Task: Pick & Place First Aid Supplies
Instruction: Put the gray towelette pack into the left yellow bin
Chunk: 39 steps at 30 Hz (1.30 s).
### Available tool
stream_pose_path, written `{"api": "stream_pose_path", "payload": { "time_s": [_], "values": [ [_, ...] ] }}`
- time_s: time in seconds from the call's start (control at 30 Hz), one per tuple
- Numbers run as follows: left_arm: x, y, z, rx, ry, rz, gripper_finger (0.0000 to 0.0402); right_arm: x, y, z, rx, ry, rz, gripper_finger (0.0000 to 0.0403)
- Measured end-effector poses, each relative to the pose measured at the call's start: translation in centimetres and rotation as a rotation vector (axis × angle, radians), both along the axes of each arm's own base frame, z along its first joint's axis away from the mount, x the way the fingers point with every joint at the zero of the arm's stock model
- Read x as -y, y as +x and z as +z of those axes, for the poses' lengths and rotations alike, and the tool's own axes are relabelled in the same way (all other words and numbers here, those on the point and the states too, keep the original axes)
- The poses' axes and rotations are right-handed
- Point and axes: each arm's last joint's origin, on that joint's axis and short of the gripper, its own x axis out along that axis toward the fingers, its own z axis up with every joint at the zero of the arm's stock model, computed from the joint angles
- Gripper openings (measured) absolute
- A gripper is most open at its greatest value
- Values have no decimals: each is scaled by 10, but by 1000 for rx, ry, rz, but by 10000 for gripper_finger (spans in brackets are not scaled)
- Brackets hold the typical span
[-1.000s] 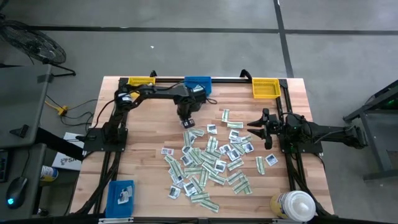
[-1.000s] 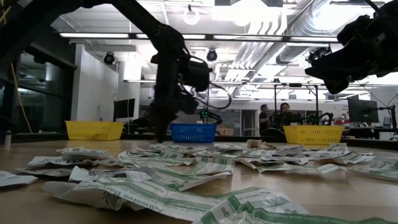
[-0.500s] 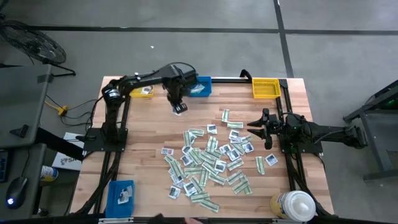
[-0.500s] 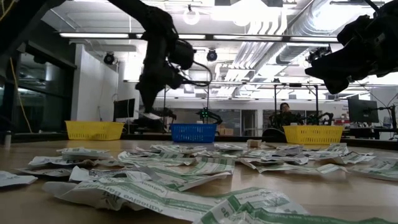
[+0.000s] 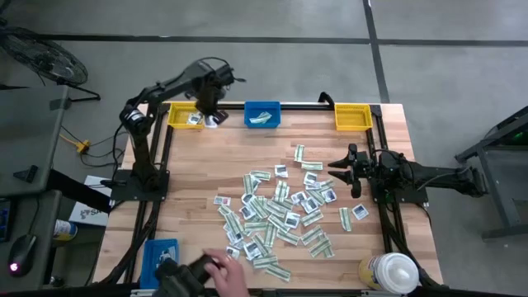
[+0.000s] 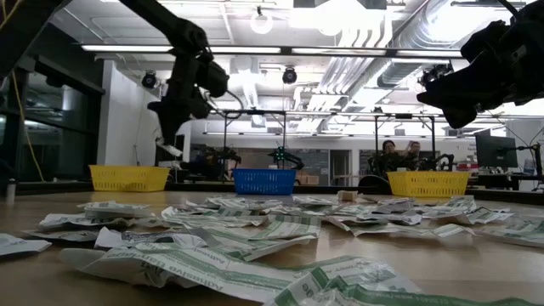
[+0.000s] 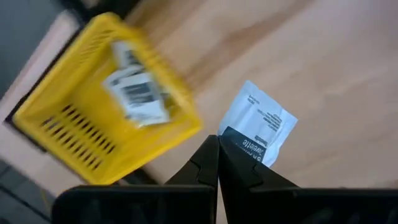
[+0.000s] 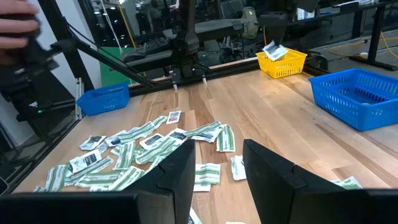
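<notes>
Beside the yellow bin [image 5: 186, 116], left gripper [image 5: 211, 120] pinches a white packet [image 7: 259, 124]; right gripper [image 5: 334, 168] waits open beside the packet pile [image 5: 276, 213].

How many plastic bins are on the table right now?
4: a yellow bin at the far left corner, a blue bin at far centre, a yellow bin far right, and a blue bin at the near left corner.
</notes>
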Motion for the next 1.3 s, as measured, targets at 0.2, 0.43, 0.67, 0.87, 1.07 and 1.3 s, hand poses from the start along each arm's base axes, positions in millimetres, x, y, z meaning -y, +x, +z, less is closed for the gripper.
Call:
{"api": "stream_pose_path", "payload": {
  "time_s": [0.2,0.43,0.67,0.87,1.07,1.3],
  "values": [
    [-19,-30,1,-97,37,109,0,0,0,0,0,0,0,129],
    [-34,-52,-1,-207,91,174,0,0,0,0,0,0,0,129],
    [-46,-55,-19,-236,57,204,0,0,0,0,0,0,1,129],
    [-52,-57,-30,-231,17,231,0,0,0,0,0,0,0,129],
    [-54,-57,-32,-214,9,245,0,0,0,0,0,0,0,129],
    [-55,-57,-33,-208,14,246,15,0,0,0,0,0,0,129]
  ]
}}
